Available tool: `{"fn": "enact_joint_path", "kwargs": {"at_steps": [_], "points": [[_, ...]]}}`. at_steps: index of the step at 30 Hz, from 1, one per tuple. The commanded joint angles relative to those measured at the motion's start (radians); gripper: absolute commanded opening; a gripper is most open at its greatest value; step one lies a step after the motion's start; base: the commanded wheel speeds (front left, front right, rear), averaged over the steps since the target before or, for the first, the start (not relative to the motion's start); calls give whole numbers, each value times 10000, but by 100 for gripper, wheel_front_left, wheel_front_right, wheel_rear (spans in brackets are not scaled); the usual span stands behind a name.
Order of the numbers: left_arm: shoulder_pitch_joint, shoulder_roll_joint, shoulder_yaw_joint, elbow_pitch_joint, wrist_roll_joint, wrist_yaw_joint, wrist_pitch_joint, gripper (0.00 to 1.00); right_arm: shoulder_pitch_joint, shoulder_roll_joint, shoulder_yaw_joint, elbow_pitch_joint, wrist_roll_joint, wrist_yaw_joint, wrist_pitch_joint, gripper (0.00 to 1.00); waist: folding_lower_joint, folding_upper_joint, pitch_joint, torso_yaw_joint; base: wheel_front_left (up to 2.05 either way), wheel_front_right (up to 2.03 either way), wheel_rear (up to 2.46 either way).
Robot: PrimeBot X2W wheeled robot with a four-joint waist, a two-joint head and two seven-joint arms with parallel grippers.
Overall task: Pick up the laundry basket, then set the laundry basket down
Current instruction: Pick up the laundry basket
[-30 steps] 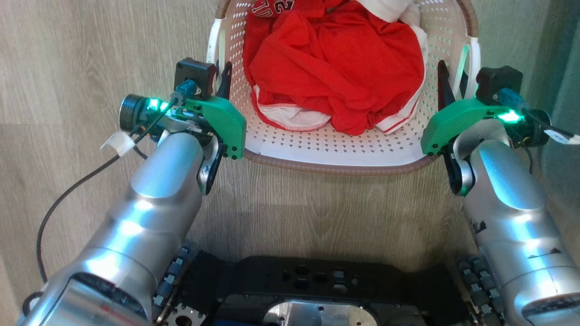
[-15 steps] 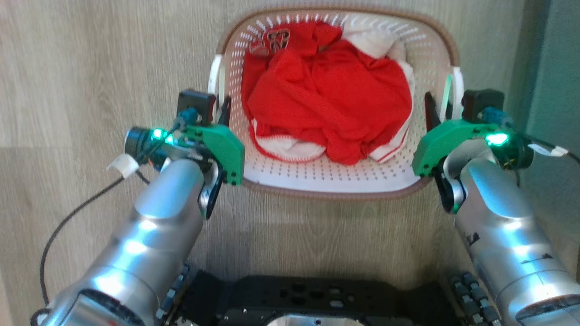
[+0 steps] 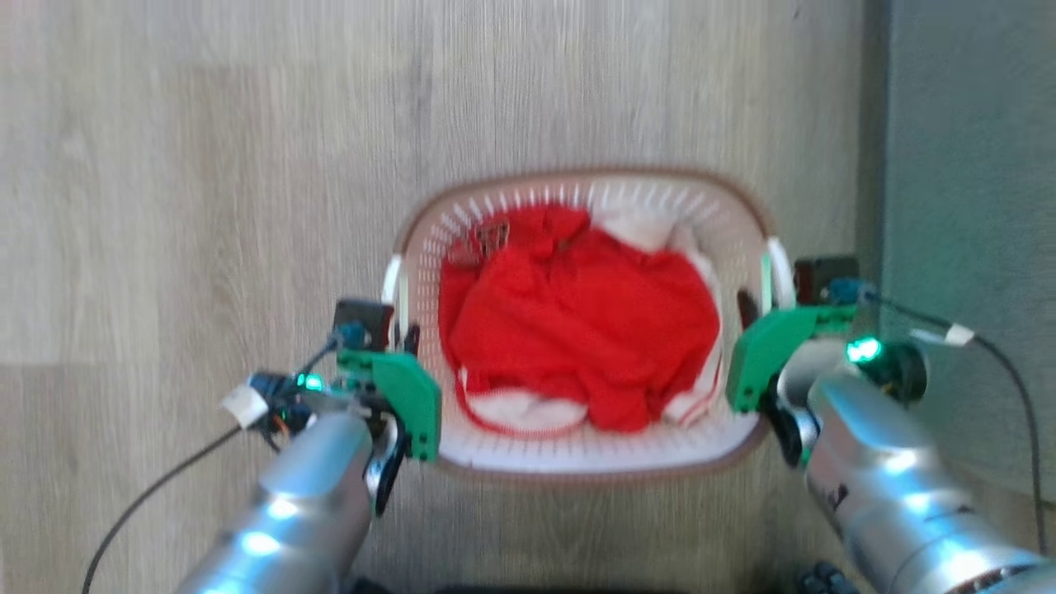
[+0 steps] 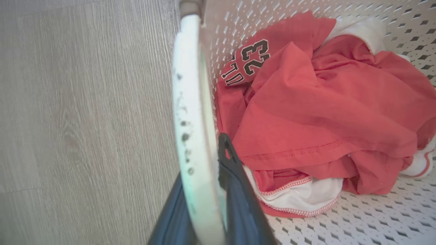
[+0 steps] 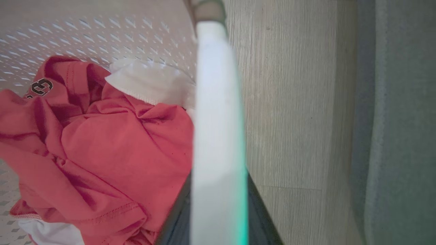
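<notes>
- Looking down from the head camera, a cream-white laundry basket (image 3: 594, 452) with a brown rim is seen above a pale wood-look floor (image 3: 206, 206), close to the floor's right edge, where a grey-green panel (image 3: 965, 165) begins.
- Whether the basket is resting on the floor or held just clear of it cannot be told.
- A crumpled red jersey (image 4: 323, 102), numbered 23, and a white garment (image 5: 150, 81) are piled inside the basket.
- The left gripper (image 3: 404, 334) is clamped on the basket's white left handle (image 4: 192, 119), with one dark finger pressed against each side.
- The right gripper (image 3: 759, 301) is clamped likewise on the right handle (image 5: 218, 102), which is pinched between its two fingers.
</notes>
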Motion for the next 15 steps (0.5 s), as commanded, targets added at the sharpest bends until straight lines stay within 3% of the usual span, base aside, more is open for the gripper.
{"fn": "enact_joint_path", "kwargs": {"at_steps": [1, 15], "points": [[406, 392, -52, 206, -107, -9, 70, 0, 570, -35, 408, 87, 234, -15, 86, 0, 1, -1, -912, -65, 0, 0, 0], [1721, 392, -1017, 645, -1061, -261, 1334, 0, 1946, -35, 2051, 626, 1903, -15, 1617, 0, 1, -1, -3626, 144, 0, 0, 0]]}}
